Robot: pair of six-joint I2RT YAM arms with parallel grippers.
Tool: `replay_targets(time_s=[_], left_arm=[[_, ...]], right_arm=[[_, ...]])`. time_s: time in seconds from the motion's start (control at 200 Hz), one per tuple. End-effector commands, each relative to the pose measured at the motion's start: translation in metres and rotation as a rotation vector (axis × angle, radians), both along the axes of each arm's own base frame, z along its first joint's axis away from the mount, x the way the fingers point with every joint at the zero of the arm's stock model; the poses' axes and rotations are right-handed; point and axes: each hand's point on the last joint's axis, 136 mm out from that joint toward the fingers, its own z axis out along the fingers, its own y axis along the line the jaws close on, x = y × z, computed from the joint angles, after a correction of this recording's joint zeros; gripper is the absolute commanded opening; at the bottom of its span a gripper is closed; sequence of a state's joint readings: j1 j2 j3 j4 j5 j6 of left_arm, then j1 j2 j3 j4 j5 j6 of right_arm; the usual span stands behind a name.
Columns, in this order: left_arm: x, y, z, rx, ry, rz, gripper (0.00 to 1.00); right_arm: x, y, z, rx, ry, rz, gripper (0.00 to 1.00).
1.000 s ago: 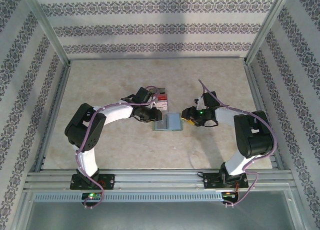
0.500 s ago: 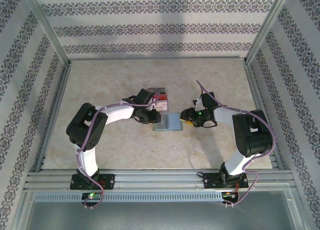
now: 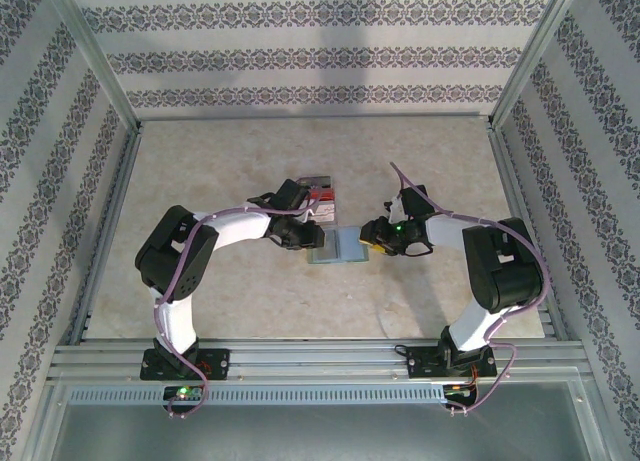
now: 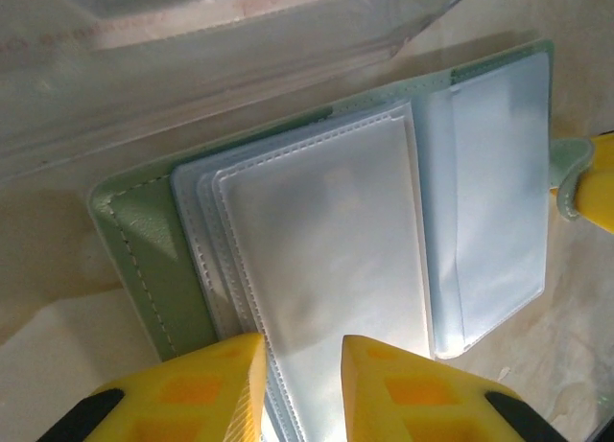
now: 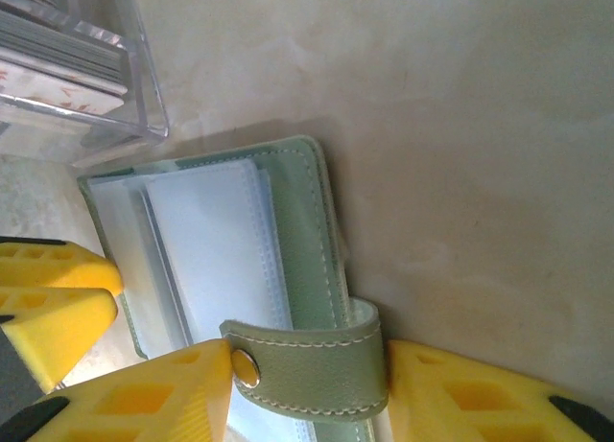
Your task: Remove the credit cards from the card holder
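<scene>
The card holder [image 3: 340, 247] lies open on the table between both grippers, grey-green outside [image 4: 134, 241] with bluish-white clear pockets [image 4: 326, 231]. The pockets look see-through with no card visible inside. My left gripper [image 4: 304, 351] is open, its yellow fingertips [image 4: 216, 365] low over the left pocket stack; from above it [image 3: 310, 239] sits at the wallet's left edge. My right gripper [image 5: 307, 365] is part open around the wallet's snap strap [image 5: 312, 360], which bows between its fingers at the right edge [image 3: 368, 239]. Red, pinkish-white and grey credit cards [image 3: 322, 193] lie stacked in a clear box [image 5: 58, 49].
The clear plastic box [image 4: 221, 68] stands just behind the wallet, close to the left gripper. The left gripper's yellow finger [image 5: 48, 289] shows at the wallet's far side. Beige tabletop [image 3: 300, 301] stretches around, fenced by metal rails and patterned walls.
Both grippers have edged slightly inward to the wallet's two sides. The wallet has stayed open in about the same spot.
</scene>
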State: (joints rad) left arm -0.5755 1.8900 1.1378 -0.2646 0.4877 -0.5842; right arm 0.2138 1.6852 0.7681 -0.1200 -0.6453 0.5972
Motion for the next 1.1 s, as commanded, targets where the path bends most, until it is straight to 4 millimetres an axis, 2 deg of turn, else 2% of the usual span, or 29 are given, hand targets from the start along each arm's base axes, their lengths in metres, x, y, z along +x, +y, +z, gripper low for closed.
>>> replay_targets(time_s=[0.0, 0.255, 0.425, 0.55, 0.889, 1.094], left_arm=[[-0.002, -0.009, 0.009, -0.012, -0.013, -0.029, 0.28], [-0.002, -0.014, 0.002, -0.009, 0.001, -0.043, 0.27], [0.005, -0.021, 0.012, -0.027, -0.026, -0.047, 0.27], [0.006, -0.022, 0.01, -0.016, -0.019, -0.057, 0.27], [0.004, 0.006, 0.007, 0.132, -0.051, -0.031, 0.28], [0.005, 0.01, 0.005, 0.151, -0.054, -0.018, 0.28]], right_arm=[[0.003, 0.011, 0.001, 0.022, -0.005, 0.03, 0.45], [0.002, 0.013, 0.001, 0.024, -0.007, 0.036, 0.45], [0.001, 0.016, 0.0, 0.026, -0.002, 0.043, 0.45], [0.002, 0.016, 0.0, 0.026, -0.004, 0.043, 0.44], [0.001, 0.016, -0.001, 0.024, 0.0, 0.045, 0.45], [0.001, 0.016, -0.002, 0.022, 0.001, 0.045, 0.45]])
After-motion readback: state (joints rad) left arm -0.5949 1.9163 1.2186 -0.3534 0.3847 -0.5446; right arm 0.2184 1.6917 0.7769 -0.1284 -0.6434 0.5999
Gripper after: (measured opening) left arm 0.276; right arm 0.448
